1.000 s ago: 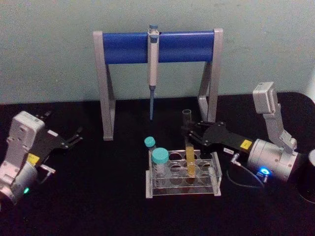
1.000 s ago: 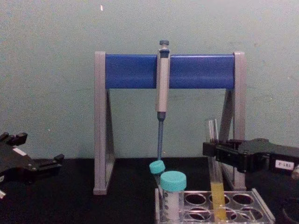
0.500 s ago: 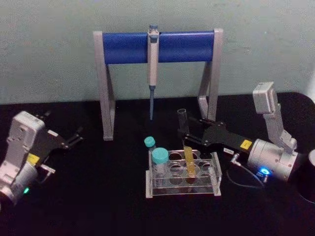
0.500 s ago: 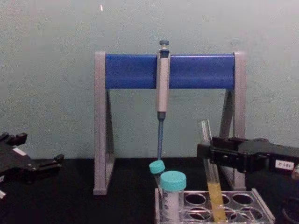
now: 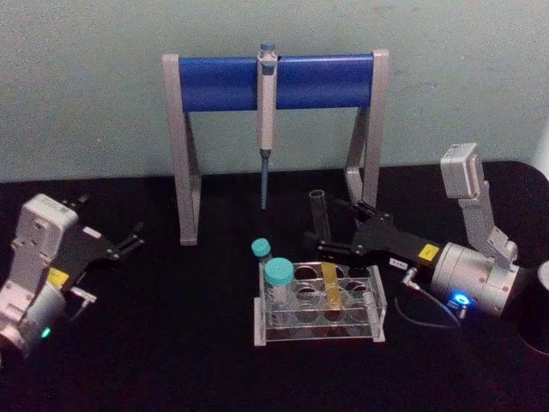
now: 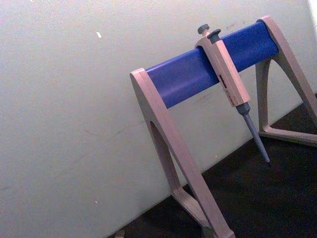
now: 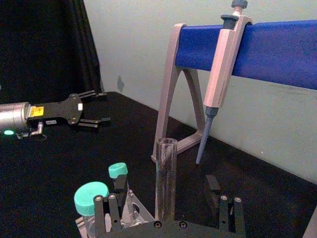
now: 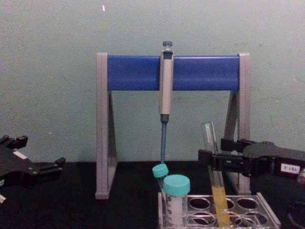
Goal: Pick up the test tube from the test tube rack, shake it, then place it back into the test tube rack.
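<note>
A black table [image 5: 171, 360] ran up to a pale green wall, with the clear rack [image 5: 317, 330] near the middle front. The test tube [image 5: 323, 249] stood in a hole of the rack's back row, leaning its open top toward the robot's left, yellow liquid in its lower part. The right gripper [image 5: 330, 230] sat around the tube's upper part with its fingers spread wide, one on each side, holding nothing; whether a finger touched the glass could not be told.

The lean looked like the main risk: a sideways nudge from a finger could tip the tube further, lever it against the hole's edge, or slop the uncapped liquid. Closing off-centre might squeeze it crooked.

Two teal-capped vials [image 8: 176, 195] stood at the rack's left end, close enough to be knocked if the tube swung that way. Behind, a pipette [image 5: 266, 129] hung from a grey-and-blue stand [image 5: 274, 81], its tip no higher than the tube's top. The left gripper [image 5: 120, 245] lay idle and open, well apart on the left.
</note>
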`<state>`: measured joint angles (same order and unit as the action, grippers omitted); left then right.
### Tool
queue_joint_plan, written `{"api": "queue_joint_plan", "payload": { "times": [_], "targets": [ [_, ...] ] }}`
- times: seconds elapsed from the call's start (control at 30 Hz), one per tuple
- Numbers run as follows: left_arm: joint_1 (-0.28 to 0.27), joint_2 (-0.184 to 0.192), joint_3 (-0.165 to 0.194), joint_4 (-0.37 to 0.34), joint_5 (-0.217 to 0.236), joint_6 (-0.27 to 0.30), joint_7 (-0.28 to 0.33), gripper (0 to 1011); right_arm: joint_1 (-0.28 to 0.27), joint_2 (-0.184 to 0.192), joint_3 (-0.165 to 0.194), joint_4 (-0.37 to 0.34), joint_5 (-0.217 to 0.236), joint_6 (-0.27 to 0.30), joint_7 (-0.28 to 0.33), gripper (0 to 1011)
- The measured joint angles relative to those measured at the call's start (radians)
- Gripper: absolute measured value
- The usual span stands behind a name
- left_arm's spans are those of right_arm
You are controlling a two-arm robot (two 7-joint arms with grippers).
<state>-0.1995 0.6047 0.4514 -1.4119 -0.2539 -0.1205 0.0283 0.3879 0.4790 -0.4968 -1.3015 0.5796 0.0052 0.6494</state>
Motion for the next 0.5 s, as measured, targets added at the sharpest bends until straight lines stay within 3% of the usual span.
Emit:
{"api": "queue_joint_plan", "payload": {
  "times": [0.33,0.5],
  "targets": [
    [0.0,0.0,0.0,0.0,0.0,0.0,0.0,1001,-0.015,0.007,0.01,-0.033,-0.007,-0.031,-0.006,1000],
    [0.0,0.0,0.0,0.0,0.0,0.0,0.0,1001,-0.066,0.009,0.061,-0.119,-0.015,-0.119,-0.06,1000]
  ]
}}
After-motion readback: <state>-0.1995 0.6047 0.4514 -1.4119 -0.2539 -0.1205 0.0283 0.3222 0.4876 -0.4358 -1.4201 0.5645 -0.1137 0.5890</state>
